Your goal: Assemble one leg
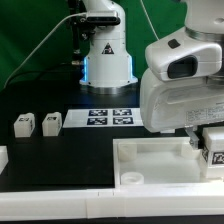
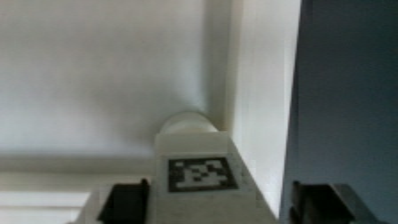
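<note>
Presently: leg (image 2: 201, 165) — one, upright at the tabletop's (image 1: 150, 158) corner on the exterior view's right; whether it is seated cannot be told. Gripper (image 2: 222, 203) — jaws spread, straddling it, apparently gripping nothing. Spare legs (image 1: 22, 125) sit well apart. Fastening likely remains.

exterior: wide over table (image 1: 60, 150) | wrist: close on leg (image 2: 199, 160) | shared: leg (image 1: 214, 150)
</note>
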`<state>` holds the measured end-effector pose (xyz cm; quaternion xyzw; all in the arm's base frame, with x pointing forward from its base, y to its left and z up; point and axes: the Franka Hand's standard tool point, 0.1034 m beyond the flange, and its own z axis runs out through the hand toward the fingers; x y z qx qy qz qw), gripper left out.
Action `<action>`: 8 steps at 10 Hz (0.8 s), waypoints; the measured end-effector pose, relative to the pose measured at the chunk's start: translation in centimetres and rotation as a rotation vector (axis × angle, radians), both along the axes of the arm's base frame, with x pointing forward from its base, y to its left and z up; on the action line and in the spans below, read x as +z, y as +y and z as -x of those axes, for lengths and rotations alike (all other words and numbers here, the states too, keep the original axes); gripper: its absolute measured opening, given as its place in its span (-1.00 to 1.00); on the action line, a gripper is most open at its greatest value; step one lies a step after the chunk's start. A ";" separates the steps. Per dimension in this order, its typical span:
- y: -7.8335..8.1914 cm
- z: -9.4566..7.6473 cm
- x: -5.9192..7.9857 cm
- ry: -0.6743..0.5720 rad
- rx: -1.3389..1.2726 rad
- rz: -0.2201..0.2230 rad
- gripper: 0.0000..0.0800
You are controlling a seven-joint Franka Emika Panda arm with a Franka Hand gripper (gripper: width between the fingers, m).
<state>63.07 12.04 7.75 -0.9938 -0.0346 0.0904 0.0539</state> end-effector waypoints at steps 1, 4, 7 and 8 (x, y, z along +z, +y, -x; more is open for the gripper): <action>-0.3 0.0 -0.1 0.000 -0.003 0.003 -0.25; -0.3 0.0 -0.1 0.004 -0.038 0.008 -0.26; 0.0 0.1 -0.3 -0.022 -0.409 0.062 -0.26; 0.1 0.3 -0.4 -0.028 -0.513 0.075 -0.26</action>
